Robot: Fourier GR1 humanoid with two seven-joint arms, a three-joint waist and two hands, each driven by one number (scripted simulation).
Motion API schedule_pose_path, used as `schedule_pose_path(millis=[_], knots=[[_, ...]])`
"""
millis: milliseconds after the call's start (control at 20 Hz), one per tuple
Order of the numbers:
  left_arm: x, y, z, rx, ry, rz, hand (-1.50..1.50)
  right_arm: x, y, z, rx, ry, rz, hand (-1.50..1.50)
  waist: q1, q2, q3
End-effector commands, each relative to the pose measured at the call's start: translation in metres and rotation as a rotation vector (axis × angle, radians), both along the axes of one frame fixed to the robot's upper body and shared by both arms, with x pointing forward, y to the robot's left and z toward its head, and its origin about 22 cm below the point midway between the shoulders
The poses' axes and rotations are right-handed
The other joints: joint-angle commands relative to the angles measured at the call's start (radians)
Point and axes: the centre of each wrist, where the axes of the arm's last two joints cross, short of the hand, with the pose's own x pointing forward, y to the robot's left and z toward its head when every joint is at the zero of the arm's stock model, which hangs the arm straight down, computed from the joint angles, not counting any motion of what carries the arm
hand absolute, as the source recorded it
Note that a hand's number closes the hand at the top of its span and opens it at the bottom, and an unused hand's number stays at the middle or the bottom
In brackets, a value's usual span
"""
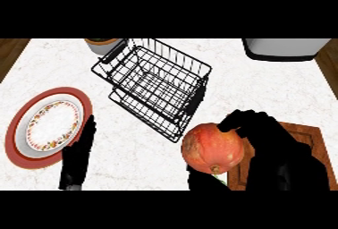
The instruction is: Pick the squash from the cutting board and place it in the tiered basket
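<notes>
Looking down from the head view, I saw my right robot hand [274, 147] at the lower right of the frame, its fingers and thumb curled round the squash [213, 146]. That squash was orange and round, with its stem end pointing toward the bottom of the frame, and it sat at the left edge of the wooden cutting board [305, 136], whose bare parts showed between the squash and my hand and at the far right, behind my hand. I could not tell whether the squash was lifted off the board or resting on it. Up and to the left of the squash stood the black wire tiered basket [153, 85], near the centre top, apart from the fruit. My left robot hand [78, 156] lay at the lower left, fingers straight and holding nothing, just beside the rim of a red-edged patterned plate [48, 125] on the white table [264, 89]. A grey appliance [285, 48] sat at the upper right, and a small pot [102, 44] at the top, left of the basket.
</notes>
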Motion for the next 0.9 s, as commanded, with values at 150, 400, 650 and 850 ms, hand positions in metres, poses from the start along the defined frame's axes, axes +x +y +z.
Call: schedule_pose_path(millis=[150, 400, 650, 850], knots=[[0.011, -0.001, 0.002, -0.005, 0.026, -0.005, 0.00, 0.051, 0.013, 0.031, 0.090, 0.140, -0.178, 1.50, 0.012, 0.008, -0.001], [0.014, -0.009, 0.000, 0.001, 0.040, -0.017, 0.00, 0.093, 0.036, 0.038, 0.048, 0.209, -0.131, 1.50, 0.020, 0.011, 0.000], [0.008, -0.001, -0.005, 0.006, 0.037, -0.010, 0.00, 0.119, 0.059, 0.047, 0.013, 0.260, -0.099, 1.50, 0.017, 0.007, 0.001], [0.005, 0.005, 0.007, 0.000, 0.021, -0.013, 0.00, 0.152, 0.063, 0.027, 0.010, 0.304, -0.126, 1.50, 0.022, 0.008, 0.002]])
